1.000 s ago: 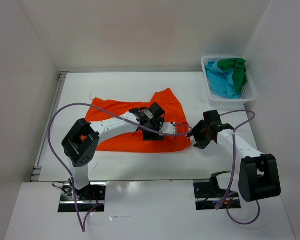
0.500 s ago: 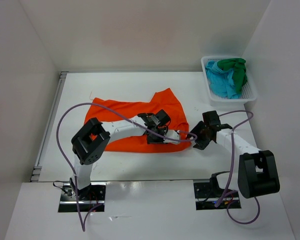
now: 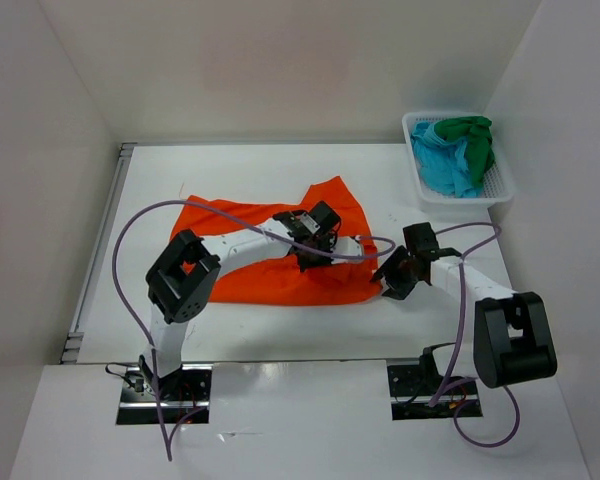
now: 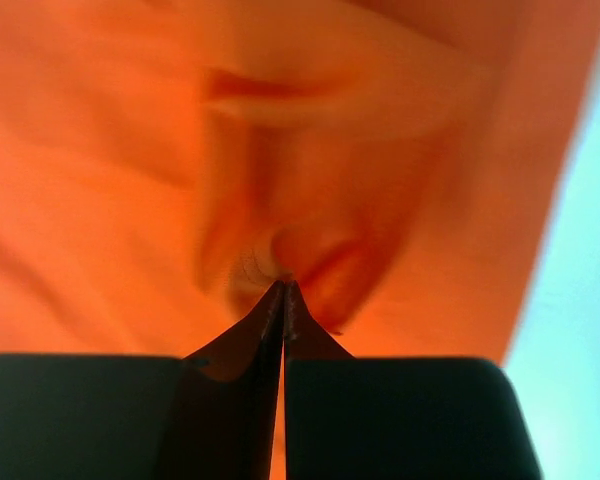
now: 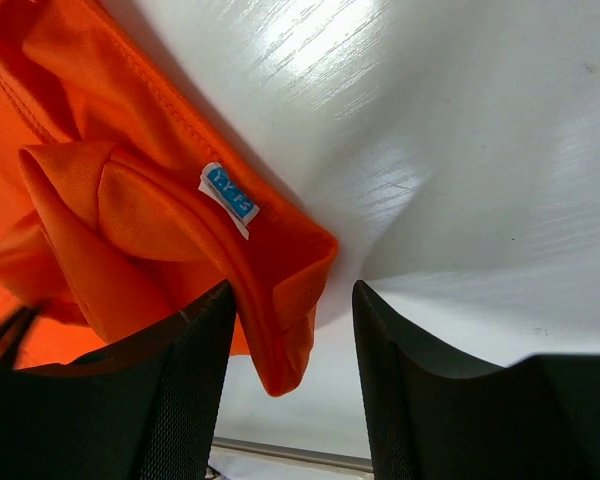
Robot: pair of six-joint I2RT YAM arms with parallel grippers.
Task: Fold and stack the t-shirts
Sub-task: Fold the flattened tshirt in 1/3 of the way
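Looking down from the top camera, the orange shirt point(image 3: 240, 280) is spread out around the middle of the bench point(image 3: 280, 335), a bit rumpled, with one flap sticking up toward 12 o'clock. The other two shirts aren't on the bench surface at all. The green shirt point(image 3: 475, 133) and the light blue shirt point(image 3: 445, 170) are bunched together in the white basket point(image 3: 502, 190), which sits off at about 2 o'clock in the far right corner. The green one is lying partly over the blue one.

The left arm point(image 3: 240, 245) reaches across the orange shirt from 8 o'clock, and its jaws come down on the shirt's right half. In the left wrist view the left jaws are clenched, tips pinched right together, with a little pucker of orange cloth gathered at the points.

The right arm point(image 3: 460, 280) comes in from 4 o'clock toward the shirt's near right corner. In the right wrist view the right jaws are spread apart, and that corner hangs down between the two fingers point(image 5: 170, 400). The cloth is folded over on itself there, with a small blue and white tag point(image 5: 228, 195) showing on the hem. It brushes the left finger, but there's bare bench between it and the other one, so nothing is pinched on that side.

Purple cables point(image 3: 120, 250) loop off both arms.
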